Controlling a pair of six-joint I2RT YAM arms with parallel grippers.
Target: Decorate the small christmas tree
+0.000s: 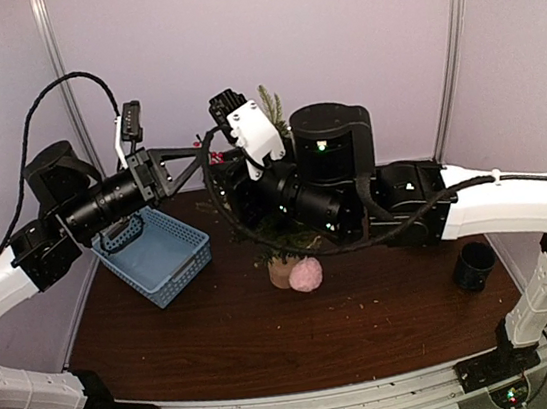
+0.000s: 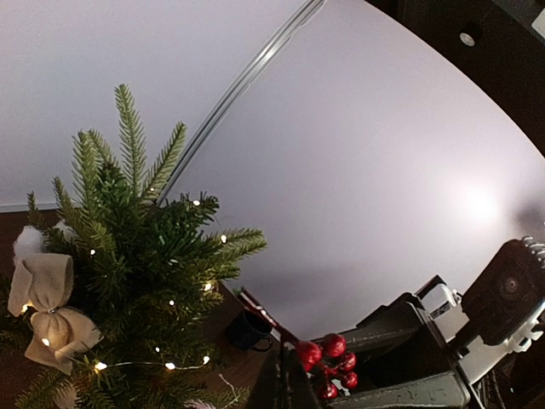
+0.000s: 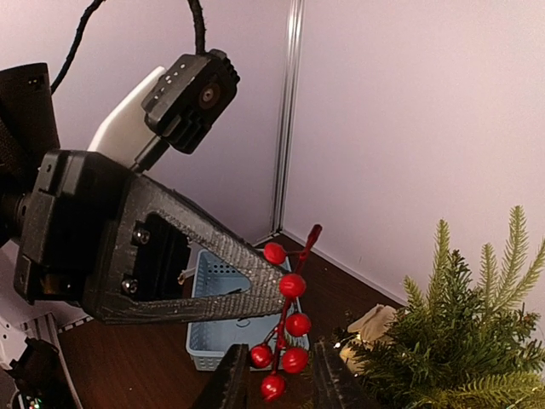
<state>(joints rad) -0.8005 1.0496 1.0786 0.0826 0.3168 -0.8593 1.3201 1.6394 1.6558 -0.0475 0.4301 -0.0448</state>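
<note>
The small christmas tree carries lit fairy lights and a cream bow. From above, my right arm hides most of the small christmas tree, leaving its tip and wooden base in view. My left gripper is shut on the stem of a red berry sprig and holds it up in the air to the left of the tree. My right gripper is open. Its fingers stand on either side of the sprig's lowest berries.
A blue basket sits on the table at the left, below the left arm. A pink fluffy ball lies by the tree's base. A black cup stands at the right. Pale walls close off the back and sides.
</note>
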